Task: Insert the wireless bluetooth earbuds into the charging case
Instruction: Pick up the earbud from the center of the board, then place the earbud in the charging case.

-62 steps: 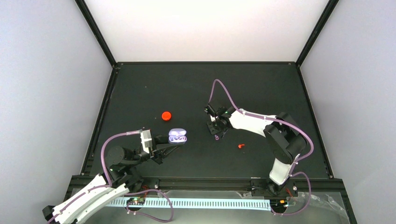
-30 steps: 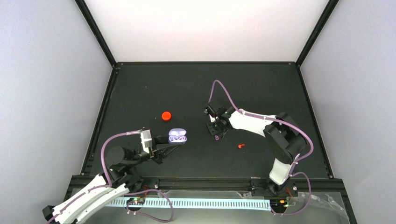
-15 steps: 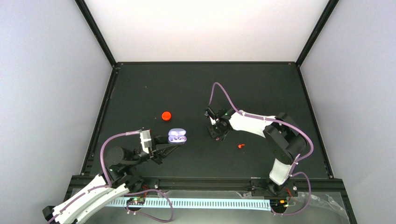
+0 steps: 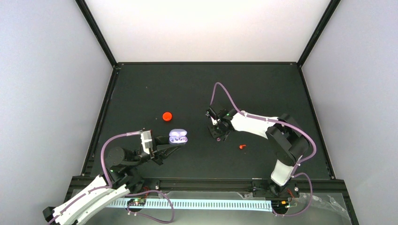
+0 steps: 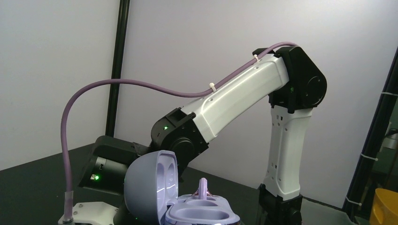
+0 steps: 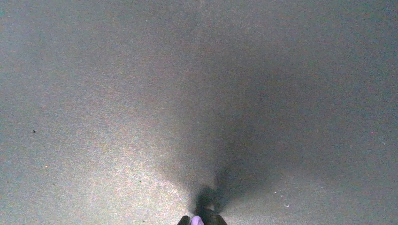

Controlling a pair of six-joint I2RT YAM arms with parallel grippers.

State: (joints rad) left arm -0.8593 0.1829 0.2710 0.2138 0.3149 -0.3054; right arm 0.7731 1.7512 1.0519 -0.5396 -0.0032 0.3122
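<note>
Right hand (image 4: 217, 133) has dropped onto loose earbud (image 6: 197, 220) near tabletop (image 4: 197, 84) centre, now pinching it — pick underway. Left hand (image 4: 176, 145) grips open charging case (image 4: 178, 137) toward near-left corner — other bud (image 5: 202, 185) already in well

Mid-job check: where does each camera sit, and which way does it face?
Top external: above and behind the bases, looking down on the table; left arm and right arm show, left claw on the open charging case.
Left wrist: low, facing across at the right arm; case in the foreground, own claw unseen.
Right wrist: facing down at the table; only right claw tips show, pinching an earbud.
Shared: top and left wrist both show case and right arm.
</note>
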